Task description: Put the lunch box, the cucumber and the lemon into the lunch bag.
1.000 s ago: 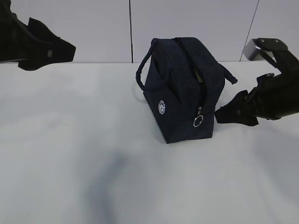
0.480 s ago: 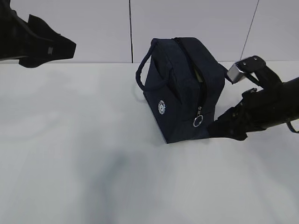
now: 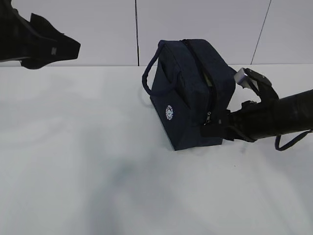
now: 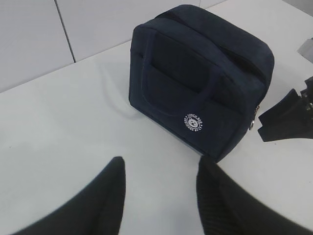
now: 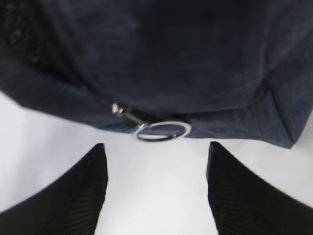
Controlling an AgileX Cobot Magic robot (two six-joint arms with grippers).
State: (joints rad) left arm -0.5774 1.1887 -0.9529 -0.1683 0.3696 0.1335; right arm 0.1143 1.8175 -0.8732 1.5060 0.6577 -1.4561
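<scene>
The right gripper [image 5: 155, 188] had its jaws spread apart, empty, just short of the silver ring pull [image 5: 161, 130] at the end of the boxy dark navy fabric lunch bag [image 3: 191, 93]. The bag stood upright near the far edge of the white table [image 3: 98, 161]. The left gripper [image 4: 159, 196] hovered with jaws parted, well apart from the bag.

A big white table [image 3: 98, 161] fills most of the view. It has soft gray shadows on it. Behind it stands a pale wall [image 3: 200, 24] made of panels, with thin dark lines between them.
</scene>
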